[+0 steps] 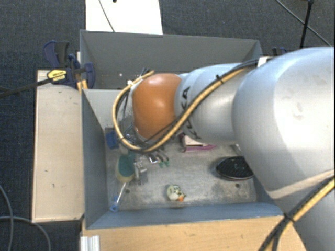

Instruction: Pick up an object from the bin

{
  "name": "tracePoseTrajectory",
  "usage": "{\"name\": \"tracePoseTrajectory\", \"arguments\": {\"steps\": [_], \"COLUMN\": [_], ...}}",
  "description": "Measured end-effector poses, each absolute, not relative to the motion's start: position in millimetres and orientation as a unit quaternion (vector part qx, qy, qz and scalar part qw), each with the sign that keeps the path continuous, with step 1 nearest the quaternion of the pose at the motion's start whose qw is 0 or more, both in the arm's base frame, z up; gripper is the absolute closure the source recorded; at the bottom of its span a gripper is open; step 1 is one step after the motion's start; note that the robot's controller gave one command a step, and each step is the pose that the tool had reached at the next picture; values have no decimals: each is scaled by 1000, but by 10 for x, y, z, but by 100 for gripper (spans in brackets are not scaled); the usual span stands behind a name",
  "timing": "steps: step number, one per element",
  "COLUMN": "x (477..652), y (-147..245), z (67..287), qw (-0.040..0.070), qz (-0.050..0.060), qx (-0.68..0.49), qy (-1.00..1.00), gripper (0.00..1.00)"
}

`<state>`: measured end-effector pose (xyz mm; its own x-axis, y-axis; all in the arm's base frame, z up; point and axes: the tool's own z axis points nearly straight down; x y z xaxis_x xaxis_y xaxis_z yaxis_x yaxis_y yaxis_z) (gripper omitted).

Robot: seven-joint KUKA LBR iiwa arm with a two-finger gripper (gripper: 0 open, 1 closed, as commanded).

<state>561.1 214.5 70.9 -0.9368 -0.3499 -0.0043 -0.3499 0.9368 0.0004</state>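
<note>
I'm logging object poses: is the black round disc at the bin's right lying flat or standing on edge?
Lying flat: the black round disc shows its broad face upward on the grey metal bin floor.

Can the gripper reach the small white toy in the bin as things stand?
Probably yes. The white toy lies alone on the bare floor of the bin, nothing on top; the gripper hangs close, beside a green cylinder.

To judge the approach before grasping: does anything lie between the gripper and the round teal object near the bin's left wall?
Nothing visible does. The gripper hangs right beside the round teal object; whether they touch I cannot tell. The small green piece lies on the gripper's far side.
</note>
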Motion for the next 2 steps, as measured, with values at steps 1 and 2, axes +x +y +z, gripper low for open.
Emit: {"name": "tracePoseTrajectory", "arguments": {"steps": [1,2], "x": [5613,5480], "y": [2152,2423], "z": [727,2002], "qw": [3,5], "qz": [1,2], "qx": [-176,-191], "qy": [984,982], "gripper": [100,100]}}
